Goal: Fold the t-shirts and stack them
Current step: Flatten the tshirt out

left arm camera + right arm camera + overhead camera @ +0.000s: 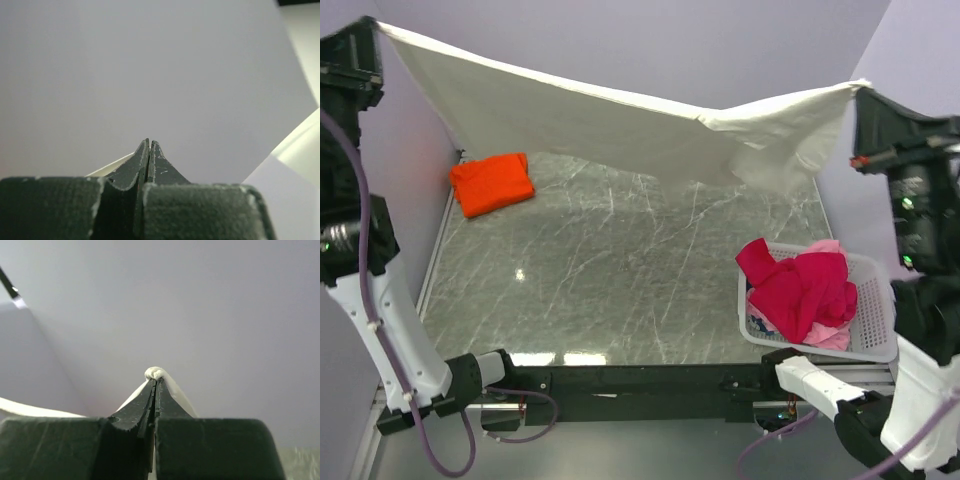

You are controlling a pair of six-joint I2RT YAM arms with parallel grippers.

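High above the marble table, I have the cream t-shirt stretched between both arms, sagging in the middle. My left gripper pinches its left end, jaws pressed flat together with a sliver of cloth showing beside them in the wrist view. My right gripper is clamped on a bunched bit of the right end. Down at the far left, the orange t-shirt lies folded. At the near right, the white lattice basket holds the crumpled crimson t-shirt on top of a pale pink t-shirt.
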